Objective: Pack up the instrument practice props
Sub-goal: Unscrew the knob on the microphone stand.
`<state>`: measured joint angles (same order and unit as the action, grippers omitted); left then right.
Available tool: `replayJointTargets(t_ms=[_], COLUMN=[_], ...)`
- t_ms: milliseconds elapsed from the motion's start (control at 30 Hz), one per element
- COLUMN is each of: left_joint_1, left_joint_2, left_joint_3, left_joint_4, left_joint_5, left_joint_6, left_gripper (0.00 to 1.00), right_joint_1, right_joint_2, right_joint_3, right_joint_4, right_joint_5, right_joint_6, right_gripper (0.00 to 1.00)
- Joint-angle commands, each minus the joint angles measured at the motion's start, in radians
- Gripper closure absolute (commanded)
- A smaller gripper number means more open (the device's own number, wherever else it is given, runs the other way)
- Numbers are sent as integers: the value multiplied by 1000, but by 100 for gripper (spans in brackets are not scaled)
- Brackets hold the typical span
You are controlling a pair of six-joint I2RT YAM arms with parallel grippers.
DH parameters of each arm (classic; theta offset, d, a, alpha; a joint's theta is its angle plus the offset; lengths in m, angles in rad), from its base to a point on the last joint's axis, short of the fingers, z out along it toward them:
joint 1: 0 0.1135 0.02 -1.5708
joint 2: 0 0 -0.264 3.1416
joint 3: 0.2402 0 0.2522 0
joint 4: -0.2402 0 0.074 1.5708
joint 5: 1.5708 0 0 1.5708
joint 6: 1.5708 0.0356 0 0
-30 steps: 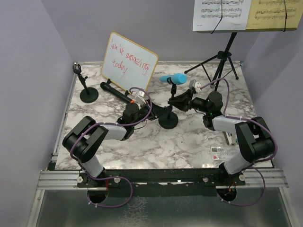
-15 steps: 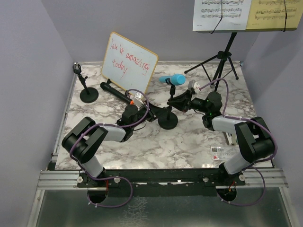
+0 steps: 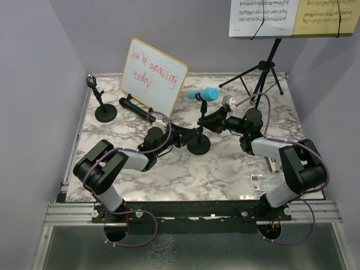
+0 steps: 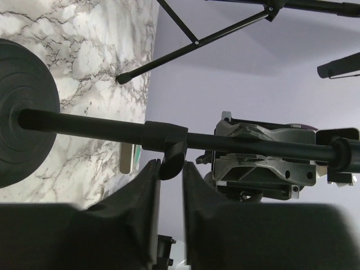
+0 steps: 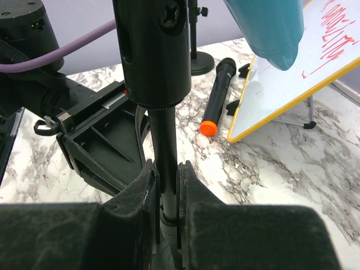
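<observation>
- The right gripper point(image 5: 165, 166) was clamped tight on the upright post of the microphone stand point(image 3: 199, 144) in the middle of the bench point(image 3: 214, 174).
- The left gripper point(image 4: 170, 170) had its jaws nearly closed about the small knob point(image 4: 172, 159) on that post. I could not tell whether it was pinching it.
- The blue microphone point(image 3: 205, 93) sat in the clip on top of that stand, so I judged the job barely begun.
- The black microphone point(image 3: 136, 108) lay on the bench by the whiteboard point(image 3: 153, 73).
- The second microphone stand point(image 3: 105, 112) stood untouched at the far left.
- The music stand point(image 3: 265, 67) was upright at the back right, with the sheet music point(image 3: 264, 14) on it.
- I saw no box or bag to pack into.
</observation>
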<state>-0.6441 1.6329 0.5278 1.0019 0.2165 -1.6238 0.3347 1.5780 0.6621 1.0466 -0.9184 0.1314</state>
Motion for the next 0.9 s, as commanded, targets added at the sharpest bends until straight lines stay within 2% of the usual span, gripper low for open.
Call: replayJointTargets(t_ms=[0, 200, 867], left_joint_1=[-6, -6, 10], left_joint_2=[-84, -41, 33], left_joint_3=[5, 19, 12], left_joint_4=[73, 70, 69], left_joint_5=[-17, -7, -74], left_joint_6=[25, 75, 133], left_gripper=[59, 57, 61], right_joint_1=[-10, -8, -9], right_joint_2=[17, 15, 9], right_joint_3=[-4, -4, -4], right_joint_4=[-102, -101, -109], right_joint_5=[30, 29, 23], right_joint_6=[-12, -12, -14], right_gripper=[99, 99, 100])
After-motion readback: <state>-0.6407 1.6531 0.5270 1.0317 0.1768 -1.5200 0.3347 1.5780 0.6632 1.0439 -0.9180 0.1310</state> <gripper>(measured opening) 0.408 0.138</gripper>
